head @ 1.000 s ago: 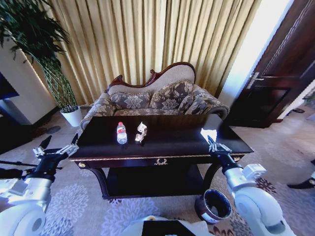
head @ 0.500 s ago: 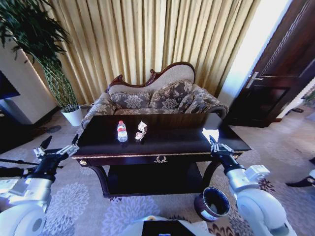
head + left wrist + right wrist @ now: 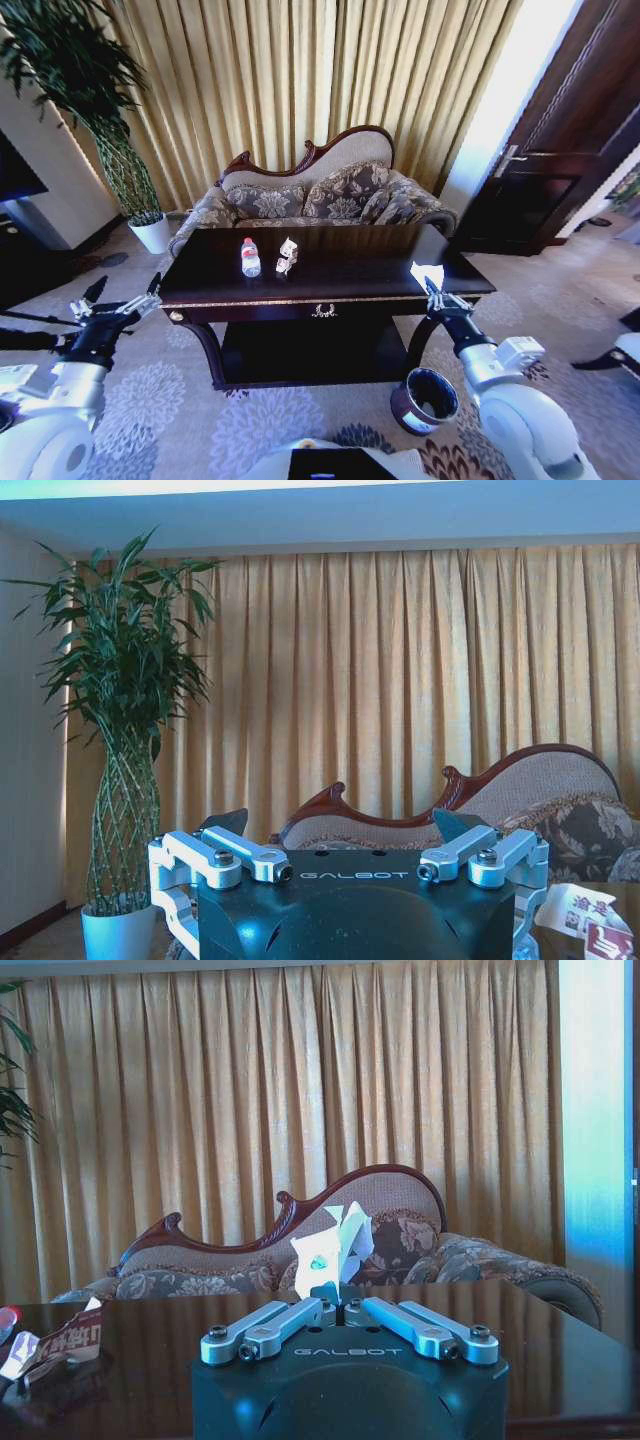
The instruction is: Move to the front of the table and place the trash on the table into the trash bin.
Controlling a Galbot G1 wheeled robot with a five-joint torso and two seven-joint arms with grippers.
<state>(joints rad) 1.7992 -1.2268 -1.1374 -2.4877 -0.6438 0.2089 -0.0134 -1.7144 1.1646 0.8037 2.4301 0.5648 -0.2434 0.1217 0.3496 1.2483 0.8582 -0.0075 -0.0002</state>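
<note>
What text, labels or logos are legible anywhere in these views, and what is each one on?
"GALBOT": on the left gripper housing.
"GALBOT": on the right gripper housing.
Crushed carton: red characters, too blurred to read.
Bottle label: too small to read.
Table front: a gold emblem, no lettering.
Trash bin: no readable mark.

On the table (image 3: 350, 275), the plastic bottle (image 3: 250, 257) stands left of the crushed carton (image 3: 287, 255), both away from the far edge. Crumpled paper (image 3: 426, 274) lies at the near right corner. The trash bin (image 3: 424, 399) sits on the floor below that corner; the sofa (image 3: 320, 195) stands behind the table.
</note>
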